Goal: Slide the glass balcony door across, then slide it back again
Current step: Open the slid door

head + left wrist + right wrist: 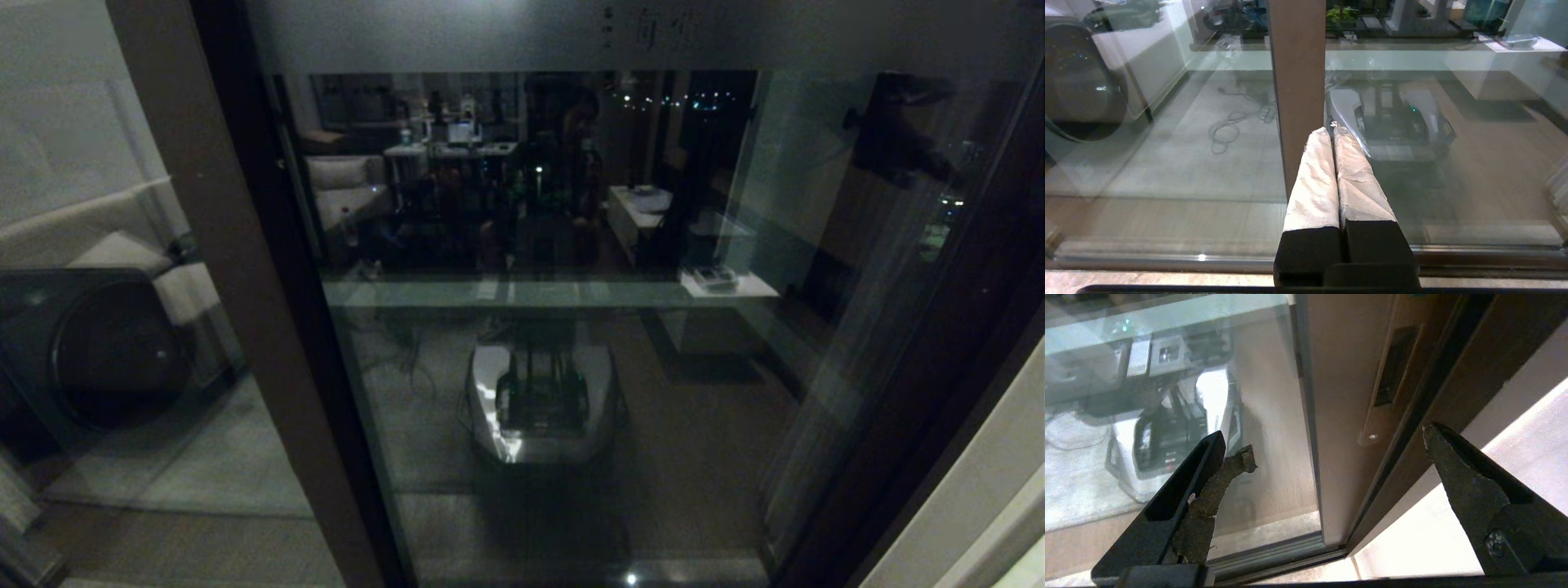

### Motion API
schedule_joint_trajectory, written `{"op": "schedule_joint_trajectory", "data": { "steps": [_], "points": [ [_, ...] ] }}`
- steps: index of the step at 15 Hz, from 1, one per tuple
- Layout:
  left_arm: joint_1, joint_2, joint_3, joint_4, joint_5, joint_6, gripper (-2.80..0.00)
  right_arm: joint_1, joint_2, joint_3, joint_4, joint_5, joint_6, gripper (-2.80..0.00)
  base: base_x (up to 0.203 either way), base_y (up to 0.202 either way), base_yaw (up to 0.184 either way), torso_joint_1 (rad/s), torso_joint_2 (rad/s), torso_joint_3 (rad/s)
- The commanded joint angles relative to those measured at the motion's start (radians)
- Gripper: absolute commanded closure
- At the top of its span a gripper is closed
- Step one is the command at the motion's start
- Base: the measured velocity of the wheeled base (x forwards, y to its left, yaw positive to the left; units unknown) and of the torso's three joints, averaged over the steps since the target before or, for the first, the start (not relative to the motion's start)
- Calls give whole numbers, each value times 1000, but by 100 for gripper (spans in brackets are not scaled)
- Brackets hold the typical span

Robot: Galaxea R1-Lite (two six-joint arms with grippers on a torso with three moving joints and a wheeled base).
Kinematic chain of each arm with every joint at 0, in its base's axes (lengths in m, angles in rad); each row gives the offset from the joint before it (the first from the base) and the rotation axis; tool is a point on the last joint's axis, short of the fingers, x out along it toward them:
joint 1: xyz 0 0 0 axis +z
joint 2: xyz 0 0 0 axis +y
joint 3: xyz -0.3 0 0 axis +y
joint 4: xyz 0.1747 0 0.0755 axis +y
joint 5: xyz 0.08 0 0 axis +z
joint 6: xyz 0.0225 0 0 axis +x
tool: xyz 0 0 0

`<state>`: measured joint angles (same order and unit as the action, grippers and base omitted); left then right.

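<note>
— So which arm was placed for the door?

— The right one. In its wrist view the right gripper (1335,451) had its jaws spread wide with nothing between them, and the stile of the glass balcony door (1343,396) stood just beyond the tips, not yet touched.

— And the handle?

— The recessed handle slot (1392,367) lay ahead of the gripper, between the two fingers' lines and farther along the stile. It was narrow and long, running the way the stile runs, floor to ceiling, so a fingertip would have to go in along that axis, I'd judge.

— Was the door shut at that point?

— It looked so: the stile sat against the dark frame, beside the pale wall (1527,428).

— And the left arm?

— Parked. The left gripper (1333,132) had its wrapped fingers pressed together, empty, pointing at the plain brown post (1298,73), not the handle side.

— Farther off?

— From the head camera the door's glass (531,343) filled the view, the frosted top band (490,33) above, with the robot's reflection (539,400) in it. Neither gripper showed there.
</note>
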<state>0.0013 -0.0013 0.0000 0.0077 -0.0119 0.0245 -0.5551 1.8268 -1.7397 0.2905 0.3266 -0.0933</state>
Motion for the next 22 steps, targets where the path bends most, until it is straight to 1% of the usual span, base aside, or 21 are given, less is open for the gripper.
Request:
{"op": "schedule_joint_trajectory", "data": {
  "steps": [1,10,13,15,17,19,22],
  "points": [
    [0,0,2,0,0,0,0,2,16,-2,1,38,-3,-280,0,0,0,0,0,0],
    [0,1,2,0,0,0,0,1,111,-120,-5,41,-5,-280,0,0,0,0,0,0],
    [0,1,2,0,0,0,0,3,126,-126,-7,46,-8,-280,0,0,0,0,0,0],
    [0,1,2,0,0,0,0,4,136,-125,-42,48,-41,-280,0,0,0,0,0,0],
    [-1,1,2,0,0,0,0,3,147,-126,-48,50,-42,-280,0,0,0,0,0,0],
    [-1,1,2,0,0,0,0,3,155,-127,-48,77,-42,-280,0,0,0,0,0,0],
    [0,1,2,0,0,0,0,4,161,-129,-48,90,-43,-280,0,0,0,0,0,0]
  ]
}}
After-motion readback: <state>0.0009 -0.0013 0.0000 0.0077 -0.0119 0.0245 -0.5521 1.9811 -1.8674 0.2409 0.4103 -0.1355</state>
